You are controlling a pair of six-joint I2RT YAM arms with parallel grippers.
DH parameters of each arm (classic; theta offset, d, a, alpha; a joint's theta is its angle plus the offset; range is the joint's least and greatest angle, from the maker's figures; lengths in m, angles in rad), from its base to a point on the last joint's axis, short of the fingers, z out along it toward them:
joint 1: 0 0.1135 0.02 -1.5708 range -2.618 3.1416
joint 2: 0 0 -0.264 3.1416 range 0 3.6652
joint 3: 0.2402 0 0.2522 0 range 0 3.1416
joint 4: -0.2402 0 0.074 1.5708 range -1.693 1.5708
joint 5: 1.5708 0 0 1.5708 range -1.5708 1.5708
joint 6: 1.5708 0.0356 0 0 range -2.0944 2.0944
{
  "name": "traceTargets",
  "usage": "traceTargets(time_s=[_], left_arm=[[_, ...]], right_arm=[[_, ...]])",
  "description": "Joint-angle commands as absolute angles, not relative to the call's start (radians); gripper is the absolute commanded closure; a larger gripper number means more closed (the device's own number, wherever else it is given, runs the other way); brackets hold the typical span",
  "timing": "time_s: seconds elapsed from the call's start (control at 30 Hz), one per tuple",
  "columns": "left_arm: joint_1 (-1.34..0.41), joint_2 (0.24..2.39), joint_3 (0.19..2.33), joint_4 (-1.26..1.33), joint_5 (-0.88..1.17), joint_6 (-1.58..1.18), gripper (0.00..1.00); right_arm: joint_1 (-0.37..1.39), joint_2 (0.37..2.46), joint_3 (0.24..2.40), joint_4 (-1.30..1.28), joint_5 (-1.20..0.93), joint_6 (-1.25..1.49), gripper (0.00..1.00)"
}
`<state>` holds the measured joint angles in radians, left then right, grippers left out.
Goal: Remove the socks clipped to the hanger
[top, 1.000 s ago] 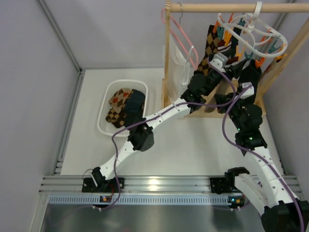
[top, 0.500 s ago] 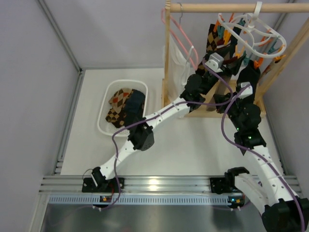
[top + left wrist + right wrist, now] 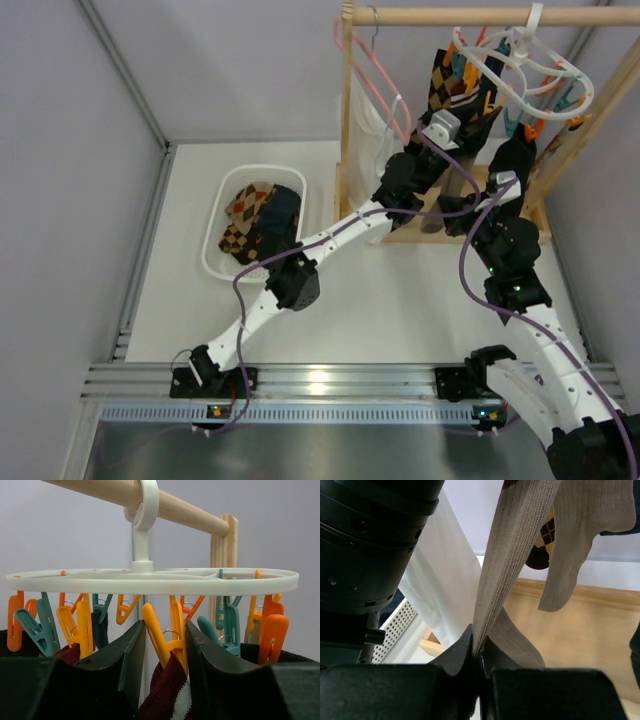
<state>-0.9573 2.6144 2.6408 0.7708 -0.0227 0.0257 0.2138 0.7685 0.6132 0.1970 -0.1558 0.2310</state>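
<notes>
The clip (image 3: 172, 637), flanked by half-closed left fingers (image 3: 120, 662), contact unclear, must be squeezed fully before the sock (image 3: 515, 545) clamped in the right fingers (image 3: 455, 662) is pulled.

The hanger (image 3: 150, 581) is smooth, faintly glossy white plastic. Its clips (image 3: 172, 630) are glossy orange and teal plastic with thin metal springs, under a matt, pale wooden rod (image 3: 185, 510). The taupe sock (image 3: 515, 545) is a finely ribbed, matt knit, beside a smooth white cloth bag (image 3: 445, 580).
</notes>
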Motion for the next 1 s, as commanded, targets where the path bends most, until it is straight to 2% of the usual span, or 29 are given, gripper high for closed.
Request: traceTargets(time_s=[0.0,0.07,0.23,0.27,0.47,0.5,0.57,0.6,0.63,0.67,0.9,0.97], left_arm=[[-0.951,2.623,2.683,0.838,-0.005,0.026,0.60],[-0.948,2.623,2.683,0.841,-0.009,0.020,0.69],[-0.943,2.611,2.683,0.839,-0.011,0.006,0.79],[-0.943,2.602,2.683,0.841,-0.017,0.005,0.99],[-0.946,2.577,2.654,0.842,-0.049,0.005,0.98],[-0.948,2.556,2.634,0.842,-0.064,0.003,0.94],[-0.948,2.528,2.567,0.842,-0.087,-0.031,0.68],[-0.948,2.496,2.544,0.842,-0.086,-0.041,0.61],[-0.950,2.482,2.524,0.842,-0.086,-0.046,0.47],[-0.950,2.465,2.473,0.842,-0.089,-0.046,0.41],[-0.983,2.286,2.199,0.842,-0.123,-0.046,0.20],[-0.995,2.211,2.116,0.842,-0.159,-0.040,0.02]], right_arm=[[0.241,0.756,0.607,0.187,-0.170,0.233,1.00],[0.244,0.746,0.603,0.186,-0.167,0.236,1.00],[0.244,0.729,0.598,0.170,-0.155,0.226,1.00],[0.245,0.727,0.597,0.167,-0.153,0.219,1.00],[0.245,0.724,0.588,0.147,-0.130,0.209,1.00],[0.244,0.723,0.588,0.140,-0.120,0.210,1.00],[0.244,0.706,0.595,0.097,-0.107,0.218,1.00],[0.245,0.693,0.594,0.081,-0.083,0.224,1.00],[0.244,0.661,0.583,0.069,-0.066,0.233,1.00],[0.244,0.643,0.575,0.057,-0.046,0.245,1.00],[0.244,0.512,0.592,-0.092,0.054,0.255,1.00],[0.245,0.508,0.609,-0.123,0.060,0.253,1.00]])
